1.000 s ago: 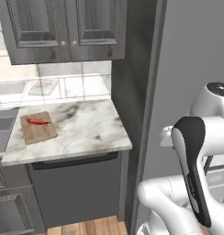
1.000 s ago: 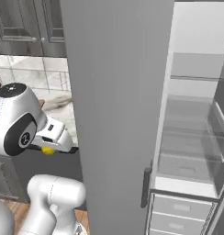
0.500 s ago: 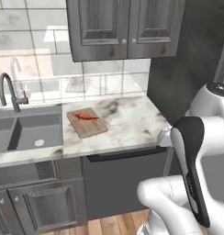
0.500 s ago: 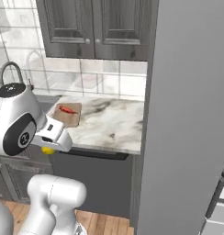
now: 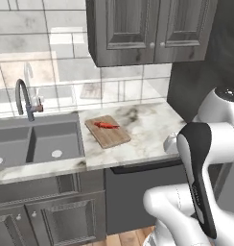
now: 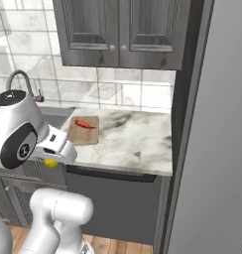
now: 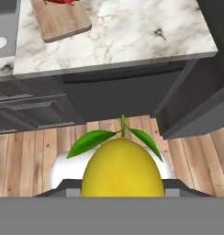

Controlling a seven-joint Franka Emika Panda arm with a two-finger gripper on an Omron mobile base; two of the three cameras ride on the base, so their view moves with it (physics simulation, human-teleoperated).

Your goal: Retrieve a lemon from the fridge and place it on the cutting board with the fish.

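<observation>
The end effector [image 6: 51, 159] was closed around the lemon [image 7: 122, 168], held low in front of the counter [image 5: 147, 132], above the wood floor [image 7: 36, 151]. Carrying looked like the step in hand. Farther off, the fish [image 5: 106, 125] lay on the cutting board [image 5: 111, 134]. Next, the lemon needed lifting over that board and setting down beside the fish.

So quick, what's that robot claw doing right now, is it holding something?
Gripper: closed on the lemon, held in front of the counter.

The arm is folded close above the base; its pincer [image 6: 50, 159], apparently clamped, points downward.
</observation>
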